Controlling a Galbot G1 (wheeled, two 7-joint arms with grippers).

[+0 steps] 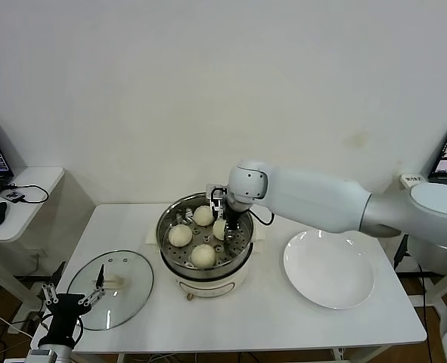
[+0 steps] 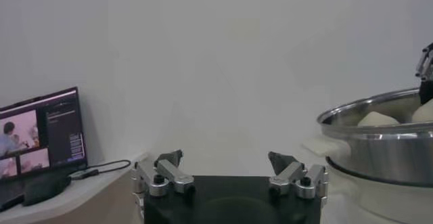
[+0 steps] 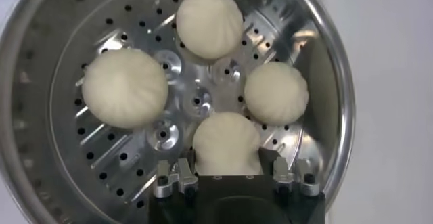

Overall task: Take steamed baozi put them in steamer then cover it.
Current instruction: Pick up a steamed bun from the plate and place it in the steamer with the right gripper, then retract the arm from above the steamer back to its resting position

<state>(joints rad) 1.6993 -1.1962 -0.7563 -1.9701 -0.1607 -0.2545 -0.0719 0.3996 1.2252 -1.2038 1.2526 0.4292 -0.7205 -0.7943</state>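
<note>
Stainless steel steamer (image 1: 204, 238) stands mid-table on its white base, and all four steamed baozi (image 1: 203, 255) lie on its perforated tray, as the right wrist view confirms. The right end effector (image 1: 225, 227) is down inside the pot at the right-hand side of the tray, fingers one on each side of the last bun (image 3: 226, 144). The fingers appear to be close against it, but whether they grip it or have just let go cannot be told.

The step in hand is judged to be the release of the fourth bun. To do it well, the fingers should spread fully before any lift. The withdrawal should be straight up, so that soft dough is neither dragged nor pinched and the neighbouring buns, which lie close, are not disturbed.

The left end effector (image 1: 73, 296) waits at the near left table edge with its fingers spread wide and nothing between them. It is just near of the cover (image 1: 110, 289).

The cover lies flat on the table, left of the steamer and apart from it, handle (image 1: 113, 281) upward. The handle's long axis runs roughly left to right, so a grasp should close across its short sides. The white plate (image 1: 329, 268) sits on the right of the table with no buns on it.
</note>
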